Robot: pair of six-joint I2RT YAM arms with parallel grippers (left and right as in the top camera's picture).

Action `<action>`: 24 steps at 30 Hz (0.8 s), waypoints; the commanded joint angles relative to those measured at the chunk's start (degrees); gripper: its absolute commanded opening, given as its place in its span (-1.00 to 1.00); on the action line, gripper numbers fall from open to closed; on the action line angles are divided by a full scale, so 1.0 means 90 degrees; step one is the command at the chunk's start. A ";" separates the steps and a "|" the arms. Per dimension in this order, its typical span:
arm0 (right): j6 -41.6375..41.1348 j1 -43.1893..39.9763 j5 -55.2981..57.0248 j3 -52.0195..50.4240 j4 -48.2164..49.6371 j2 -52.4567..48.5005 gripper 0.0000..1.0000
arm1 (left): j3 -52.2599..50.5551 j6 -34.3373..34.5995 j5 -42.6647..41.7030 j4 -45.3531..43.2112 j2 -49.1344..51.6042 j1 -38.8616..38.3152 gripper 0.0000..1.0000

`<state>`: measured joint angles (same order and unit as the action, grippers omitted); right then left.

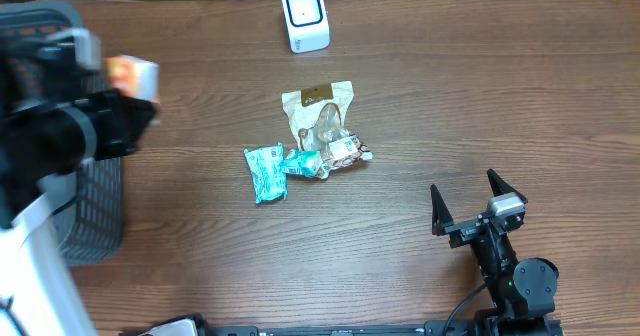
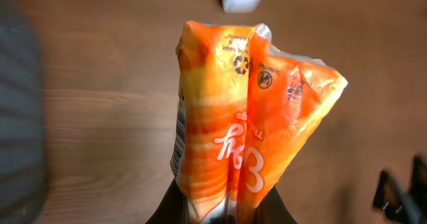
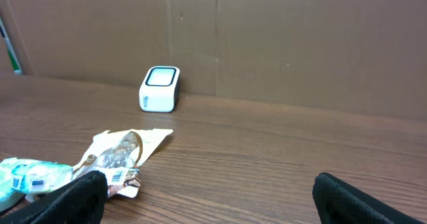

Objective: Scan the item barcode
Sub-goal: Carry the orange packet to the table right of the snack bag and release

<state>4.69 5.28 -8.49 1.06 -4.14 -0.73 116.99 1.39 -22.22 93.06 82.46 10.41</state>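
Overhead: wood surface (image 1: 500, 106), dark mesh basket (image 1: 100, 211) at the left edge. The left arm is up over the basket.

- Left tool (image 2: 223, 212) is clenched on the bottom end of an orange packet (image 2: 240, 131). The packet is off the surface at far left, well apart from the scanner (image 1: 305, 17), which sits at the far edge, mid-surface, window up.
- Right tool (image 1: 464, 186) is released, jaws wide, holding nothing, parked near right.
- Loose pile mid-surface: beige pouch (image 1: 320, 111), green packet (image 1: 266, 171) touching it.
- Barcode (image 2: 179, 141) runs down one side edge of the orange packet, in the left wrist view.

Risks, my read:
- The barcode is on a narrow, curved side fold. If the wrist doesn't roll that edge towards the scanner window, there's no read.
- Only one end of the film is gripped. The free end looks floppy and could sag or crease across the code.
- The foil is glossy, so glare could kill the scan.
- A straight path to the scanner passes near the pile. A low carry could drag the pouch.
- Slick film could slip out on a fast swing.
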 commanded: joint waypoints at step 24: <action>-0.0027 -0.0017 0.0087 -0.0068 0.0022 0.0063 1.00 | -0.5472 0.3405 0.0641 -0.7300 0.2868 -0.5323 -0.91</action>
<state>4.69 5.28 -8.49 1.06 -4.12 -0.69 68.27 27.66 -17.23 28.38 103.94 -35.79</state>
